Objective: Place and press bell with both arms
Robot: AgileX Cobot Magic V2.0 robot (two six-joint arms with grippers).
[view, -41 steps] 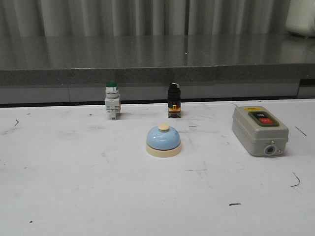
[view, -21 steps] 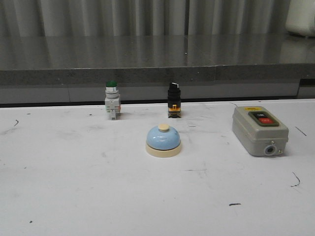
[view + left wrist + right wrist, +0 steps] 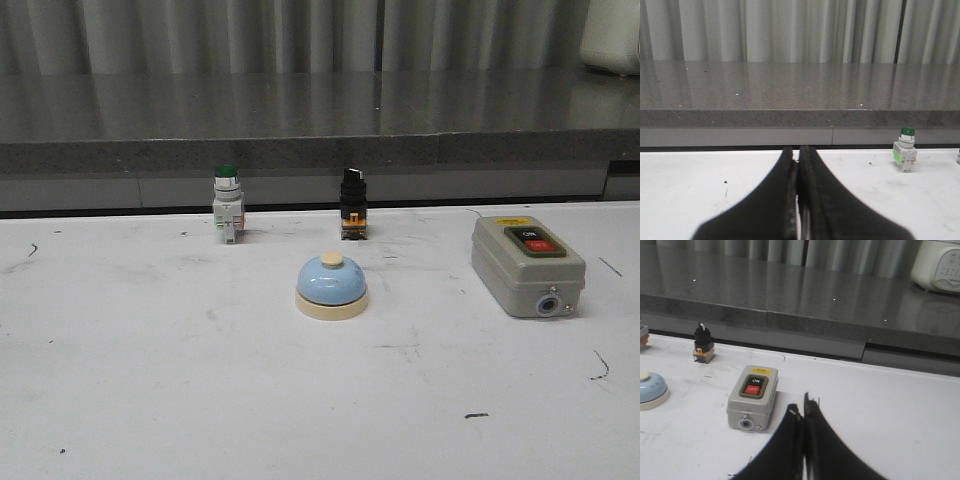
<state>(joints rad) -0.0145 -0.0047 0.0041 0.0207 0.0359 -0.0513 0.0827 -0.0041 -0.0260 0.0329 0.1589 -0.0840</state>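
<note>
The blue call bell [image 3: 332,284] sits upright mid-table – free to press, between selector switch [image 3: 353,203] and near edge – while left gripper [image 3: 798,165] and right gripper [image 3: 803,412] hover closed, empty.

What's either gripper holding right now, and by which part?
Nothing. The left gripper and right gripper are both shut with nothing between the fingers. The bell sits untouched on the table.
</note>
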